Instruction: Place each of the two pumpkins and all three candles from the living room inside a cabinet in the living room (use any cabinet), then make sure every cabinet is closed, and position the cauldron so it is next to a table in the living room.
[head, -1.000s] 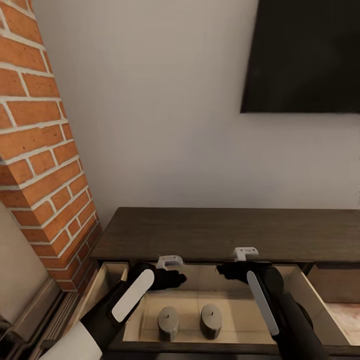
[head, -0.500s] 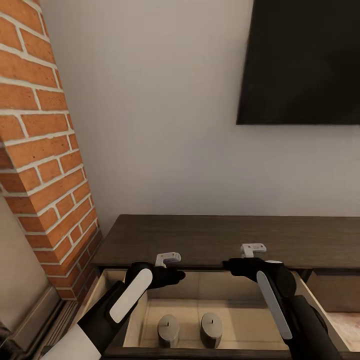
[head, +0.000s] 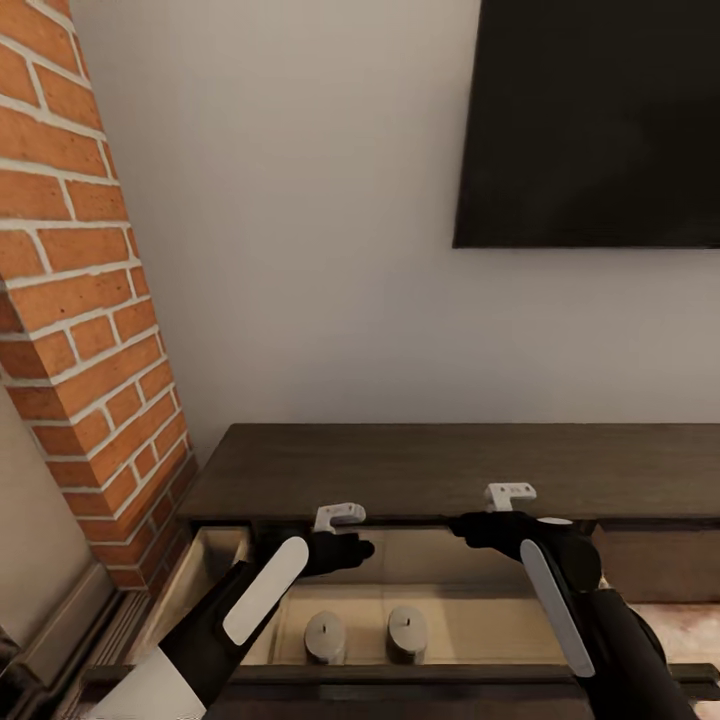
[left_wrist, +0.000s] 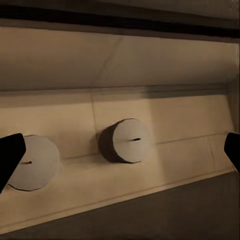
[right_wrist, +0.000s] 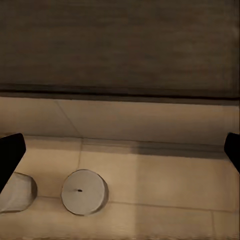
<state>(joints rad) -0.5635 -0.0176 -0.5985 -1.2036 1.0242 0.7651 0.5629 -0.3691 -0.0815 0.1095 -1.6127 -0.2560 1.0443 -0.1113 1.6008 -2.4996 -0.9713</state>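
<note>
Unmoved since the earlier frame, two grey-beige candles (head: 325, 636) (head: 406, 633) stand in the dark-brown cabinet's (head: 450, 470) open beige drawer (head: 470, 630) beneath both empty, wide-open pincers (head: 352, 532) (head: 480, 512), near brick (head: 80, 330).

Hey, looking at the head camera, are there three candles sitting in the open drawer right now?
No, two candles, one beside the other, stand on the pale floor of the open drawer.

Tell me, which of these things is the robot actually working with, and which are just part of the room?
Part of the job:
- two candles standing in the open drawer
- the cabinet with that drawer
- left claw and right claw, both open over the drawer

Just there:
- brick column
- black screen on the wall
</note>
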